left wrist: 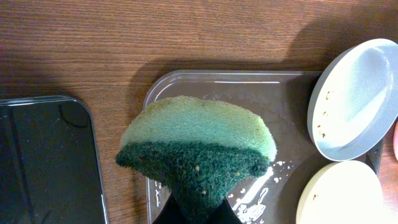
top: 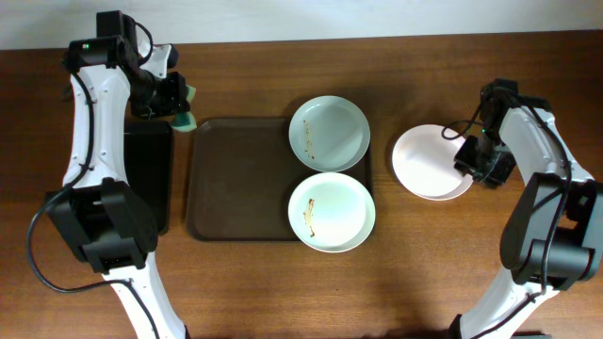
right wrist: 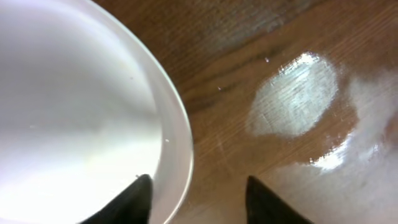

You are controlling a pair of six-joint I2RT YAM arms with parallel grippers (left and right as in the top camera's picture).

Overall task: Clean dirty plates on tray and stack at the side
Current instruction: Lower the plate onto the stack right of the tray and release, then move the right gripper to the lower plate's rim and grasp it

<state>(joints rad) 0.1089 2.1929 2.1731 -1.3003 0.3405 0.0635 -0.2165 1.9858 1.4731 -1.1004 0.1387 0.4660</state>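
Flagging risks, from the bottom of the overhead frame upward.

1. Lower plate (top: 332, 212), lower right of the tray (top: 240, 179): it has a brown smear and hangs over the tray's right rim, so it probably sits tilted. Scrub down on the overhanging side and it could rock or slide onto the table (top: 424, 273). Press over the tray side.

2. White plate (right wrist: 74, 112), on the table at right of centre, apart from the tray: looks clean, and I read it as the stack base. Right gripper (right wrist: 196, 200) has its jaws spread and straddling the rim, 1 finger over the plate's inside and 1 outside, pinching nothing. Pull sideways from there and the inner finger could hook the rim and drag or flip the plate. Go straight up.

3. Upper plate (top: 329, 133), upper right corner of the tray: brown specks, also overhanging the rim. It's touching the lower plate or nearly so, can't tell which. Same tipping risk, and nudging 1 could shove the other.

4. Left gripper (left wrist: 199, 211), upper left, near the tray's corner: jaws pressed onto the sponge (left wrist: 199, 146), pinching only its dark scourer tip. Hard scrubbing could twist it loose. The black tray (left wrist: 43, 162) sits just to the left, so watch your swing.
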